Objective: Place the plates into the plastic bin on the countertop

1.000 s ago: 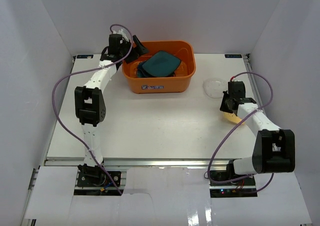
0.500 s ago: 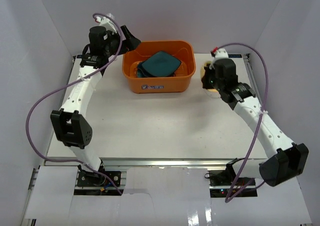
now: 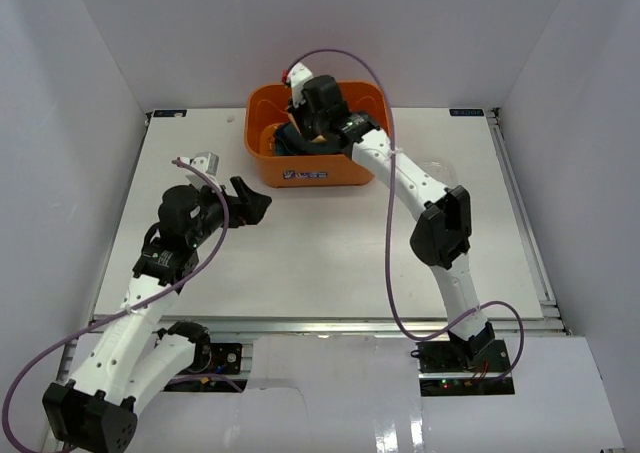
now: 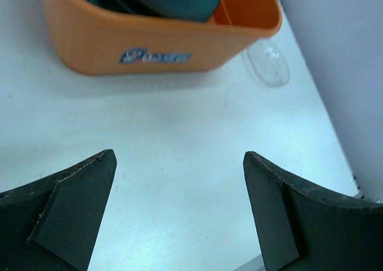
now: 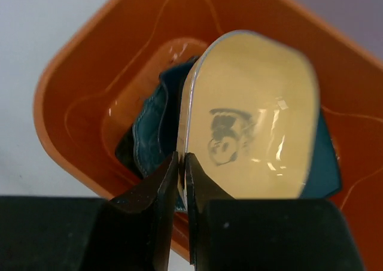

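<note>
The orange plastic bin (image 3: 355,169) stands at the back middle of the white countertop (image 3: 320,253). My right gripper (image 3: 306,131) reaches over it from the right. In the right wrist view it (image 5: 181,158) is shut on the rim of the yellow round plate (image 5: 251,115), held on edge above the bin (image 5: 72,73). Dark teal plates (image 5: 149,127) lie stacked inside beneath it. My left gripper (image 3: 255,203) is open and empty, high over the table in front-left of the bin (image 4: 161,43). The clear glass round plate (image 4: 267,64) lies on the table right of the bin.
White walls enclose the table on three sides. Metal rails run along the table edges (image 3: 320,323). The right arm's purple cable (image 3: 390,223) loops over the middle right of the table.
My right arm swung left from beside the bin, carrying the yellow plate over it. My left arm pulled back from the bin's far left corner to the table in front-left.
</note>
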You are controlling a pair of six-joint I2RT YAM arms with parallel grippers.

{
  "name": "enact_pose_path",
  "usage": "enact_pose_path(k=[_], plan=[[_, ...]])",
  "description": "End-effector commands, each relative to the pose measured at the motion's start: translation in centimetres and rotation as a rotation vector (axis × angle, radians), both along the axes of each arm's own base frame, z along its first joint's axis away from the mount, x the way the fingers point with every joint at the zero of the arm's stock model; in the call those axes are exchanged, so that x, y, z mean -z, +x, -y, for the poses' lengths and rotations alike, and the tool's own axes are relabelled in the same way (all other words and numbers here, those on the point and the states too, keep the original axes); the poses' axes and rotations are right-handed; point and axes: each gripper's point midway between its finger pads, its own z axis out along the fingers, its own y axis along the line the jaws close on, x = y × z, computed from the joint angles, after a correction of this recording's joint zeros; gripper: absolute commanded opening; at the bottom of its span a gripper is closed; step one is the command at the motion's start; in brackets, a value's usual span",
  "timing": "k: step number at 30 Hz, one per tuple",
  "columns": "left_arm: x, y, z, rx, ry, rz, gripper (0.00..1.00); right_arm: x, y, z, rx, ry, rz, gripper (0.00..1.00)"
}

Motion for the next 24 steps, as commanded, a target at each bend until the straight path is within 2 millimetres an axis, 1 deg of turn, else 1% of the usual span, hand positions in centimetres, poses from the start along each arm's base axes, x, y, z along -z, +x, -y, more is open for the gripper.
enact_pose_path(k=[1, 2, 3, 4, 5, 6, 7, 8, 9, 10, 12, 13, 15, 16, 17, 18, 19, 20, 21, 22, 23, 24], plan=[[1.9, -2.3, -0.2, 0.017, 0.097, -0.012, 0.98, -0.8, -0.3, -1.0, -0.035, -0.069, 0.117, 0.17], [2.1, -2.7, -0.2, 0.018, 0.105, -0.008, 0.98, -1.2, -0.1, -1.4, -0.034, -0.067, 0.142, 0.17], [2.7, -3.2, -0.1, 0.020, 0.116, -0.010, 0.98, -1.4, 0.2, -1.4, -0.032, -0.086, 0.163, 0.17], [2.8, -3.5, -0.1, 0.020, 0.115, -0.003, 0.98, -0.5, 0.7, -1.5, -0.022, -0.114, 0.163, 0.18], [2.5, -3.9, -0.2, 0.014, 0.108, 0.019, 0.98, -1.4, 0.8, -1.6, -0.018, -0.119, 0.182, 0.25], [2.8, -4.0, -0.3, 0.007, 0.109, 0.017, 0.98, -1.2, 1.0, -1.5, -0.009, -0.134, 0.188, 0.34], [2.4, -3.8, -0.5, -0.010, 0.105, 0.029, 0.98, -1.4, 1.1, -1.2, 0.008, -0.148, 0.199, 0.47], [2.3, -3.7, -0.6, -0.017, 0.104, 0.033, 0.98, -1.8, 1.0, -1.1, 0.013, -0.146, 0.207, 0.74], [2.0, -3.7, -0.6, -0.019, 0.101, 0.039, 0.98, -1.7, 0.9, -1.0, 0.018, -0.144, 0.207, 0.84], [2.0, -3.6, -0.6, -0.022, 0.102, 0.042, 0.98, -3.5, 0.5, -0.3, 0.041, -0.115, 0.223, 0.92], [2.1, -3.6, -0.7, -0.023, 0.111, 0.043, 0.98, -4.9, 0.1, 0.7, 0.068, -0.086, 0.230, 0.93], [2.1, -3.7, -0.7, -0.021, 0.111, 0.045, 0.98, -6.6, -0.5, 1.8, 0.095, -0.061, 0.240, 0.94], [2.0, -3.8, -0.8, -0.025, 0.112, 0.054, 0.98, -7.7, -0.5, 4.6, 0.185, 0.011, 0.212, 0.91], [1.9, -3.9, -0.8, -0.027, 0.111, 0.056, 0.98, -7.6, -1.1, 7.1, 0.245, 0.040, 0.198, 0.87], [1.6, -4.0, -0.9, -0.029, 0.106, 0.066, 0.98, -10.0, -1.4, 11.3, 0.341, 0.161, 0.193, 0.77], [1.6, -4.1, -0.9, -0.028, 0.105, 0.067, 0.98, -9.2, -1.3, 13.7, 0.400, 0.215, 0.166, 0.69], [1.5, -4.2, -0.9, -0.026, 0.105, 0.072, 0.98, -3.9, 0.1, 18.5, 0.531, 0.271, 0.070, 0.52], [1.4, -4.3, -0.9, -0.025, 0.102, 0.074, 0.98, -2.4, -0.1, 21.2, 0.590, 0.318, 0.034, 0.42], [1.2, -4.5, -0.9, -0.024, 0.100, 0.084, 0.98, -2.3, -1.0, 23.9, 0.626, 0.382, 0.013, 0.27], [1.0, -4.6, -0.8, -0.021, 0.099, 0.088, 0.98, 1.7, -1.6, 29.1, 0.756, 0.416, -0.055, 0.14], [0.9, -4.7, -0.8, -0.018, 0.096, 0.094, 0.98, 4.6, -1.8, 31.1, 0.807, 0.411, -0.100, 0.13], [0.7, -4.9, -0.7, -0.014, 0.093, 0.098, 0.98, 5.8, -2.6, 32.9, 0.835, 0.427, -0.121, 0.14]])
